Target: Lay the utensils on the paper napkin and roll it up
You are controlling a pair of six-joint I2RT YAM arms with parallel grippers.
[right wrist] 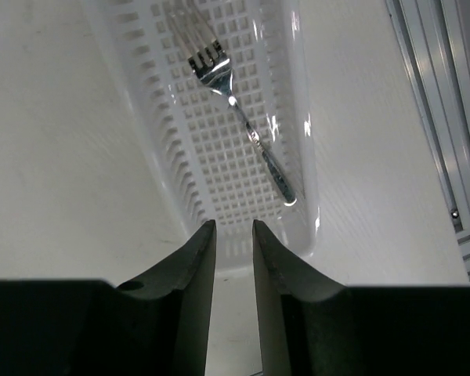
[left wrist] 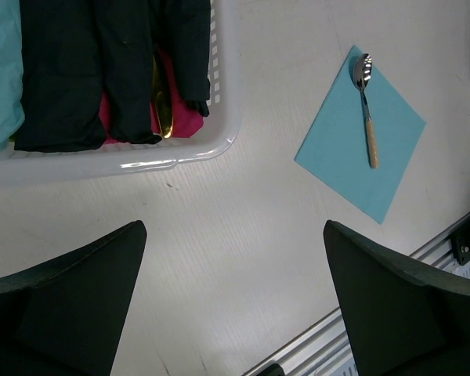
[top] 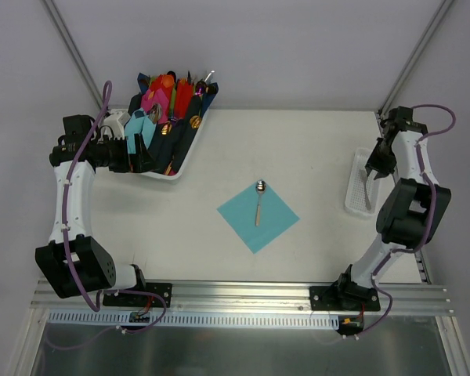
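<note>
The teal paper napkin lies as a diamond in the middle of the table. One of the utensils, a spoon with a shiny bowl and a tan handle, rests on its upper part. A silver fork lies in a white perforated basket at the right. My right gripper hovers over the basket's near end, its jaws close together with a narrow gap and nothing between them. My left gripper is wide open and empty above bare table, beside the tray.
A white tray at the back left holds dark navy, pink and teal napkin bundles with gold cutlery. An aluminium rail runs along the near edge, and frame posts rise at the back corners.
</note>
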